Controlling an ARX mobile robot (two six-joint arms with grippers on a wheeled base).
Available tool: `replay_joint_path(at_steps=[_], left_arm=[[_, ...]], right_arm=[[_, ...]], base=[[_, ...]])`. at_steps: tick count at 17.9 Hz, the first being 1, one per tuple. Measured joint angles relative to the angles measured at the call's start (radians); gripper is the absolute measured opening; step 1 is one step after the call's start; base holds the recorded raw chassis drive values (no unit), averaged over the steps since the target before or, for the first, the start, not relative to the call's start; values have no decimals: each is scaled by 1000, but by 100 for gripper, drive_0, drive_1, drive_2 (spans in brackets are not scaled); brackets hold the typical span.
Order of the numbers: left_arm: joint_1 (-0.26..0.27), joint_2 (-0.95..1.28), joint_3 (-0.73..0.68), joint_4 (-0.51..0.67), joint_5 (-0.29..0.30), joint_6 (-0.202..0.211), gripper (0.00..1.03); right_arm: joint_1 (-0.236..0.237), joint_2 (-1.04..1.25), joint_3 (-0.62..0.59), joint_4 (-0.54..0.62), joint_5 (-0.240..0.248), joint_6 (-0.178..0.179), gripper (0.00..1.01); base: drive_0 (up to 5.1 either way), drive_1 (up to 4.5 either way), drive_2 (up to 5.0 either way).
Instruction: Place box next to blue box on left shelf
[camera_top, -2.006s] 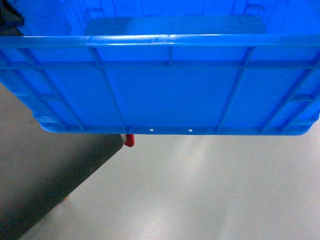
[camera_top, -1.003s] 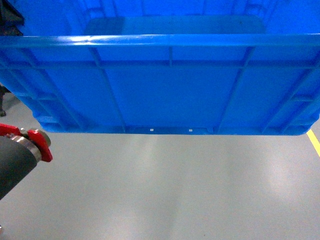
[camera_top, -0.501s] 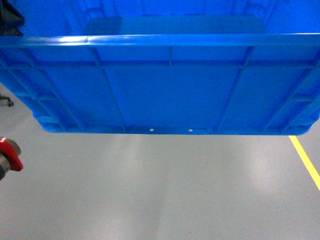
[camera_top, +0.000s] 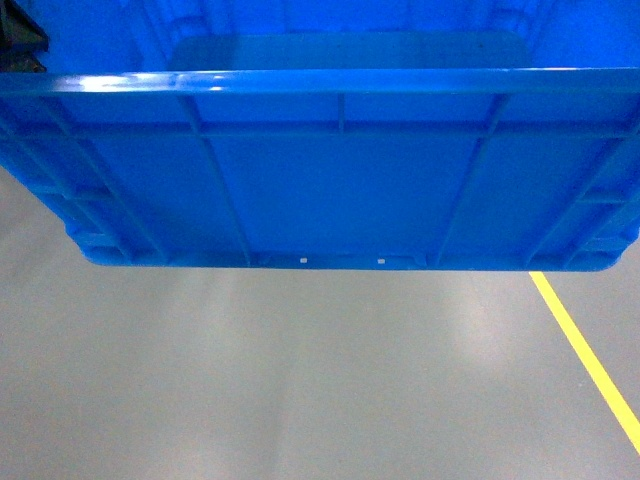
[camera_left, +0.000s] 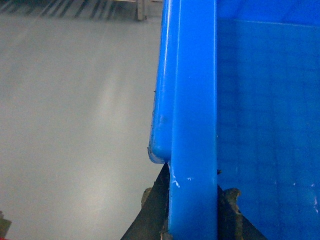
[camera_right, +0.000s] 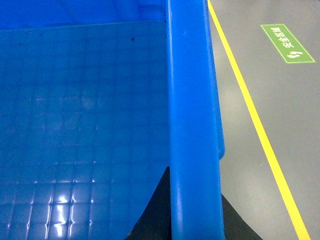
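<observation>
The box (camera_top: 330, 170) is seen filling the upper half of the head view, held up off the grey floor (camera_top: 300, 380), with its ribbed side wall turned toward the camera and its thick rim running straight across the picture. Two small pale dots are seen at the bottom edge of that wall, near its middle. Part of the box's inner bottom is seen above the rim. On the floor, a yellow line (camera_top: 585, 355) is seen running from under the box's right corner toward the lower right edge.

In the left wrist view, the left pincer (camera_left: 192, 212) is seen clamped on the box's rim: one dark finger (camera_left: 152, 210) lies on the outer side of the rim and the other on the inner side, with the blue rim between them. The gridded inner bottom of the box is seen to the right of the rim, and bare floor to the left.

In the right wrist view, the right pincer (camera_right: 195, 215) is likewise seen closed on the opposite rim, a dark finger (camera_right: 152, 210) showing on the inner side and another on the outer side. Beyond that rim the yellow line is seen again, and beside it a green floor sign (camera_right: 287, 43) with pale characters.

The rack is not seen in any view, so the box's place relative to it cannot be told.
</observation>
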Motion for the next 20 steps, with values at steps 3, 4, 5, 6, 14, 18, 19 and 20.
replay_joint_path(at_steps=[3, 4, 5, 6, 14, 18, 19, 20], left_arm=[[-2, -6, -2, -3, -1, 1, 8], [-2, -7, -2, 2, -1, 0, 8], [-2, -7, -2, 4, -1, 1, 8], [-2, -7, -2, 0, -1, 1, 8], [-2, -7, -2, 2, -1, 1, 8], [-2, -7, -2, 4, -2, 3, 8], [-2, -7, -2, 3, -2, 3, 8], [-2, -7, -2, -2, -2, 2, 8]], right_arm=[[0, -6, -4, -3, 1, 0, 7], [0, -6, -4, 5, 1, 0, 7], [0, -6, -4, 5, 1, 0, 7], [0, -6, -4, 2, 0, 0, 7], [0, -6, -4, 6, 1, -1, 7], [0, -6, -4, 5, 0, 0, 7], [0, -6, -4, 4, 0, 0, 7], [0, -6, -4, 0, 0, 0, 7]], base=[[-128, -128, -128], [-128, -128, -128], [-128, -128, -128], [-128, -128, -128], [-128, -128, -128], [-97, 10, -204], [-4, 425, -433], [-4, 425, -433]])
